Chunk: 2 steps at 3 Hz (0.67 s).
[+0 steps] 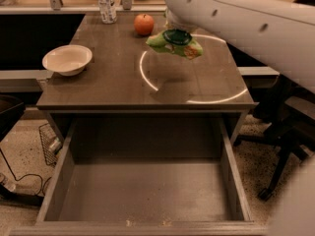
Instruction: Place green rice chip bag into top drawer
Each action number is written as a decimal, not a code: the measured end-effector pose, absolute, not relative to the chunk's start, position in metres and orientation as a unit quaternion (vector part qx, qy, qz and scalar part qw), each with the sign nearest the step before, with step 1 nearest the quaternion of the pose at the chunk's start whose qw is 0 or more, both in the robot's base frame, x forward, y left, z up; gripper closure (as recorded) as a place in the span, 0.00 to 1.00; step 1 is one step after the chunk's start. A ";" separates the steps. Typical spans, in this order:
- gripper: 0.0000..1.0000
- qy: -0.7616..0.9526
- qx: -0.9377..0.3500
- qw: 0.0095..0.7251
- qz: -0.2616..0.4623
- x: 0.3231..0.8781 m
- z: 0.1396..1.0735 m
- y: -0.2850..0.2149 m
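The green rice chip bag hangs in the air above the desk top, held from above by my gripper. The bag is light green with an orange-yellow patch at its right end. My gripper is shut on the bag, and my white arm reaches in from the upper right. The top drawer is pulled fully open at the front of the desk, its flat grey-brown bottom bare. The bag is over the far middle of the desk top, behind the drawer.
A white bowl sits at the desk's left. A red-orange apple and a clear bottle stand at the back. A wire basket and cables lie on the floor at left; a chair base is at right.
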State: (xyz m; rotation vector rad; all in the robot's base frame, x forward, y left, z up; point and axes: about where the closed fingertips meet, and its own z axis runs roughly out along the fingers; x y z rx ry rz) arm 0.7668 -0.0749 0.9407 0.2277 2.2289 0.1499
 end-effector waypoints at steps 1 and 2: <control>1.00 0.869 0.069 0.482 0.091 0.689 0.984 -0.093; 1.00 0.846 0.043 0.521 0.109 0.602 1.013 -0.126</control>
